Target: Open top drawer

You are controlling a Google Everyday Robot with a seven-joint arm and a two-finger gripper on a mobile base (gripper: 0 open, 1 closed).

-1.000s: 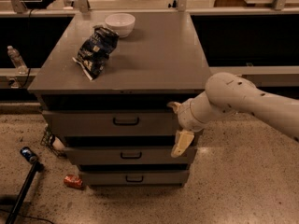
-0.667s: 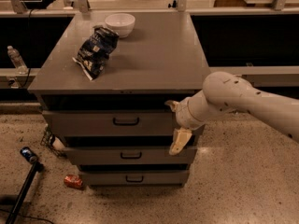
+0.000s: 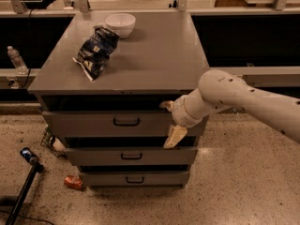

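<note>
The top drawer is the tallest gray front of three in the cabinet, with a small black loop handle. It stands out slightly from the cabinet, with a dark gap above it. My gripper, on a white arm coming in from the right, hangs in front of the drawer's right end, right of the handle and apart from it. Its fingers are spread, one tip up at the drawer's top edge and a cream finger pointing down over the bottom edge. It holds nothing.
Two shorter drawers sit below. On the cabinet top lie a dark blue chip bag and a white bowl. A water bottle stands at left. A red can and a black pole are on the floor.
My gripper and arm have shifted a little to the left along the top drawer's front. The drawers look unchanged.
</note>
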